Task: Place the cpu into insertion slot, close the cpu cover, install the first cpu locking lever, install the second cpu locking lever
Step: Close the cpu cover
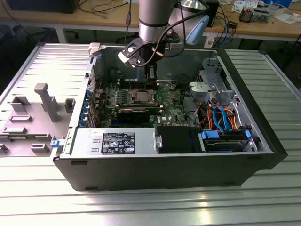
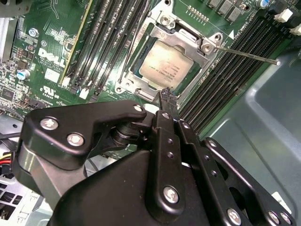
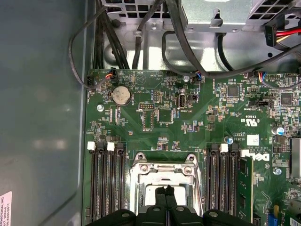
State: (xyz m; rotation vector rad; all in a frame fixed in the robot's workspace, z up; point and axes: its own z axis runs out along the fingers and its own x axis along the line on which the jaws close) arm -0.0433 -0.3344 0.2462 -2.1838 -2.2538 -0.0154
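Hovers at the edge of the closed silvery windowed cpu cover point(image 2: 157, 29), black gripper point(image 2: 165, 95) fingertips pressed together, empty. Probably calls for pressing the thin steel locking lever point(image 2: 247, 54) straight down, without slipping.

A ribbed metal table point(image 1: 141, 207) fronts a cluttered wooden workbench point(image 1: 263, 29).

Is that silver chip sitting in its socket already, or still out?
In. The cpu lies flat and square inside the insertion slot, its grey top facing up.

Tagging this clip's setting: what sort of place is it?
Probably an electronics lab: an open computer case lies on a ribbed metal table, with cluttered wooden benches and cables behind.
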